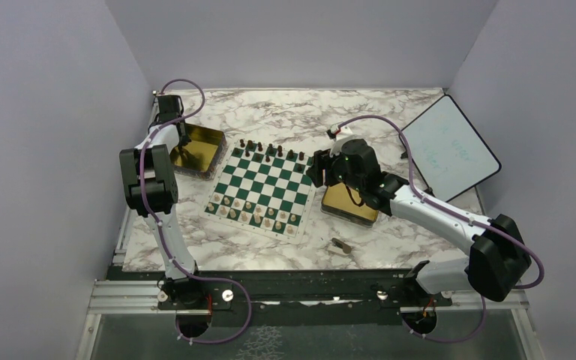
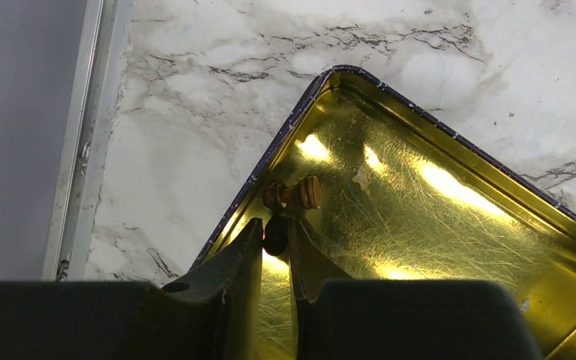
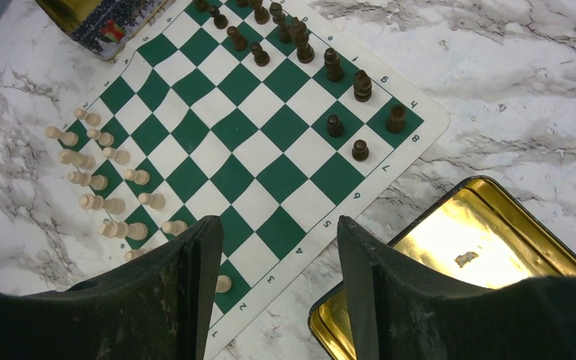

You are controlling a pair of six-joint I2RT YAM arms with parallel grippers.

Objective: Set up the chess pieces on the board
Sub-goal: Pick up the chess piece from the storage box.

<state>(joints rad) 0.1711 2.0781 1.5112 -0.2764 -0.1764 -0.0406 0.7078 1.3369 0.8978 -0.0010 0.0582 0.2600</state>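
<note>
The board [image 1: 264, 182] lies mid-table, with dark chess pieces [image 1: 270, 151] along its far rows and pale ones [image 1: 259, 214] along its near rows. In the right wrist view the board [image 3: 264, 131] shows the dark pieces [image 3: 334, 67] and pale pieces [image 3: 94, 180] standing. My left gripper [image 2: 275, 229] reaches into the corner of the left gold tin [image 2: 420, 202], its fingers closed narrowly on a small dark chess piece [image 2: 275, 236]. A brown piece [image 2: 294, 195] lies on its side just beyond the fingertips. My right gripper [image 3: 277, 229] hangs open and empty over the board's right edge.
A second gold tin [image 1: 349, 204] sits right of the board, its corner under my right gripper [image 1: 317, 171]. One dark tool-like object lies on the marble near the front. A black-rimmed white tablet [image 1: 450, 146] leans at the far right. The left tin [image 1: 197, 148] sits just left of the board's far-left corner.
</note>
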